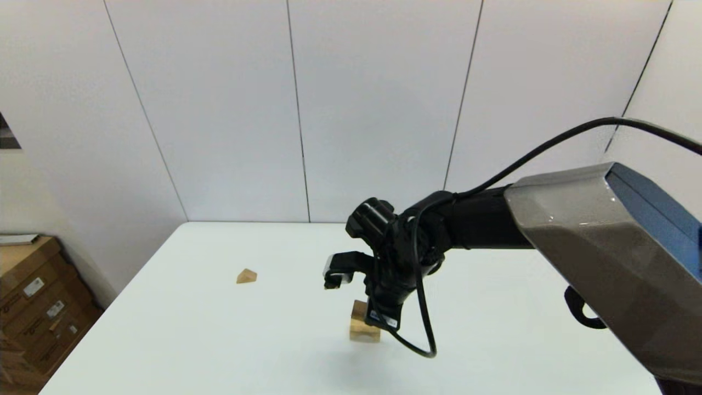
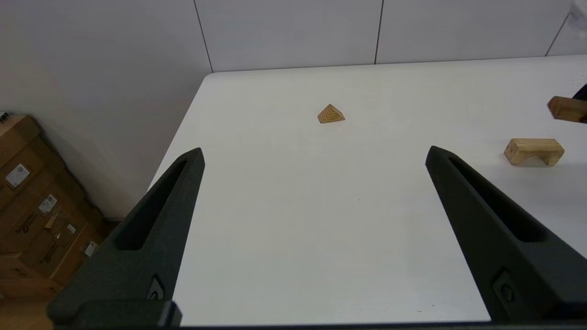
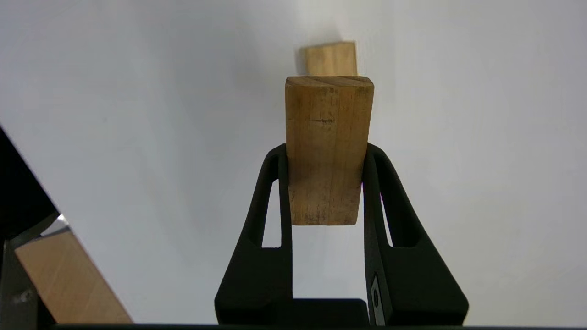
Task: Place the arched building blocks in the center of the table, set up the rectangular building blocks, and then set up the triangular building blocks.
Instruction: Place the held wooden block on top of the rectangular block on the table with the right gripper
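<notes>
The arched block stands on its two legs near the middle of the white table; it also shows in the left wrist view and the right wrist view. My right gripper is shut on the rectangular block, which hangs just above the arch without touching it. The triangular block lies alone to the left, farther back. My left gripper hovers open over the table's left side, out of the head view.
Stacked cardboard boxes stand on the floor beyond the table's left edge. White wall panels rise behind the far edge. The right arm's cable loops down beside the held block.
</notes>
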Tool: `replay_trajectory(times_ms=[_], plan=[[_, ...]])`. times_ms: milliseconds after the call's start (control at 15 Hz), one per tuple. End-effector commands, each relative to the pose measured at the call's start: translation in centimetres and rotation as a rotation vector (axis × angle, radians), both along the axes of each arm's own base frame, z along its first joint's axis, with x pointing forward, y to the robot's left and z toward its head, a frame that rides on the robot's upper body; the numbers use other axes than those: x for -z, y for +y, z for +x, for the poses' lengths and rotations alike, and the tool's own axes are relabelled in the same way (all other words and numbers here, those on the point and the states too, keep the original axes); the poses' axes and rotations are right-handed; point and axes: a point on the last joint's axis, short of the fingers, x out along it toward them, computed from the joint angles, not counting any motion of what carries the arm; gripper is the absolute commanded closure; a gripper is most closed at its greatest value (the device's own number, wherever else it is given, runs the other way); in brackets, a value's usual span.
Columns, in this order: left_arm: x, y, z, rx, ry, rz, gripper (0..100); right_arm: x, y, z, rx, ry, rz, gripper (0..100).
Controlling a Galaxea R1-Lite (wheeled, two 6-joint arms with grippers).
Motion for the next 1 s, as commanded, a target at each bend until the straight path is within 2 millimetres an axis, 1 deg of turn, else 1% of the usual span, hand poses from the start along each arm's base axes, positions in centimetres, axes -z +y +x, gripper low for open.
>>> replay_trajectory(times_ms=[67,467,1000], plan=[[0.0,0.0,0.0,0.0,0.002,0.0,0,2.7,1.0,1.1,-0.004,0.063,-0.056,100],[0.0,0.0,0.0,0.0,0.002,0.0,0,4.5,1.2,1.9,0.004,0.081,-0.072,100],[0.0,0.0,0.0,0.0,0.002,0.0,0,5.0,1.0,2.9,0.012,0.077,-0.073,100]])
